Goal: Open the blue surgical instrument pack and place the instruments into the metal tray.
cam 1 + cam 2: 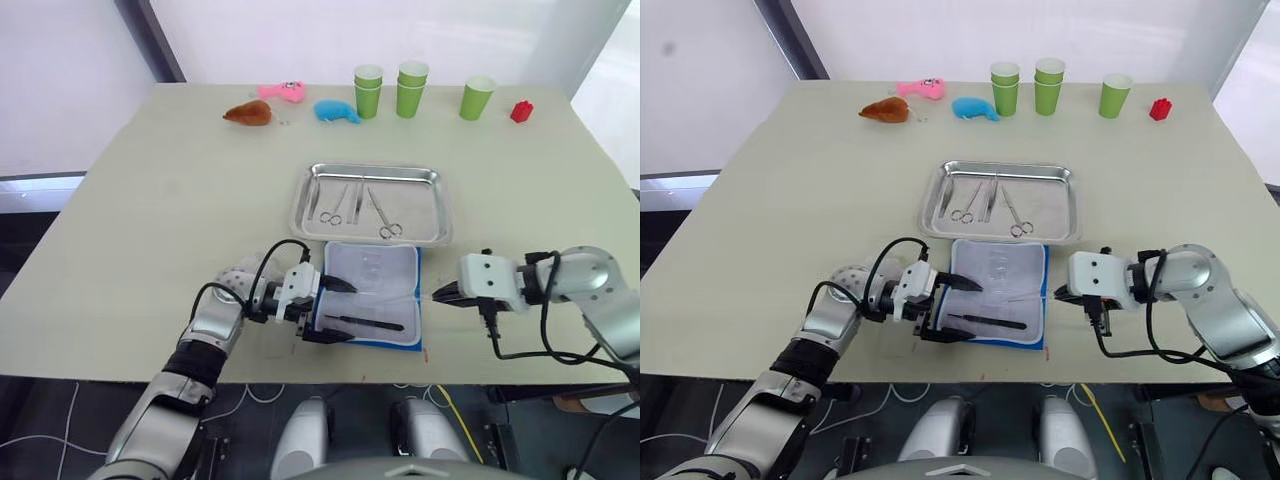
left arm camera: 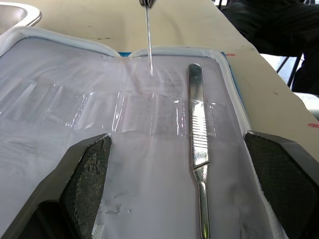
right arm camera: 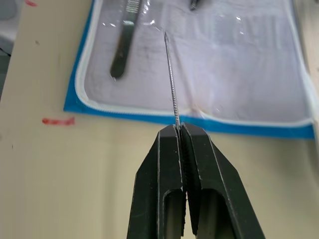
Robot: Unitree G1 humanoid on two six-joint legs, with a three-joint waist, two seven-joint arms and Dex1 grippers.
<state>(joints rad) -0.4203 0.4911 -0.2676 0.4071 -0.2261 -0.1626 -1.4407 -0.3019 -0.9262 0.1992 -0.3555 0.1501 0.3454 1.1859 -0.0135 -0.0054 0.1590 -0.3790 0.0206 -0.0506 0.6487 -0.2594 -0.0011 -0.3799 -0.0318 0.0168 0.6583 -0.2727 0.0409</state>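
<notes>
The blue surgical instrument pack (image 1: 372, 285) lies open in front of the metal tray (image 1: 300, 205), its pale lining facing up. One straight silver handle (image 2: 197, 144) rests under the clear straps near the pack's front edge. Several instruments (image 1: 352, 205), including scissors, lie in the tray. My left gripper (image 1: 345, 312) stands open over the pack's left edge, its fingers (image 2: 84, 184) on either side of the handle. At the pack's right edge, my right gripper (image 3: 179, 128) is shut on a thin silver probe (image 3: 171, 79) that points across the lining.
Along the far table edge stand green cups (image 1: 411, 88), a red block (image 1: 521, 111), a blue whale toy (image 1: 335, 111), a pink toy (image 1: 282, 91) and a brown toy (image 1: 248, 114). The table's front edge runs just below the pack.
</notes>
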